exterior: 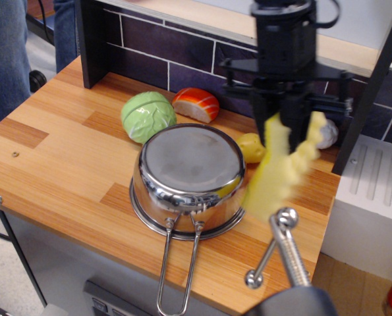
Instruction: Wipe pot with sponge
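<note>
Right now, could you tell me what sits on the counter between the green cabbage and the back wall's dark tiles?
In the observation.image view, an orange-and-white toy food piece lies just right of the cabbage, close against the tiles.

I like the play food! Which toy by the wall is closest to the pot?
The green cabbage. It sits right behind the pot, almost touching its rim, while the orange-and-white piece lies farther back by the tiles.

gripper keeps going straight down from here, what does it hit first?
Most likely bare wooden countertop right of the pot. The gripper points down with the sponge hanging from its jaws, so the sponge would touch first. It looks clear of the pot's rim, though depth is uncertain.
</note>
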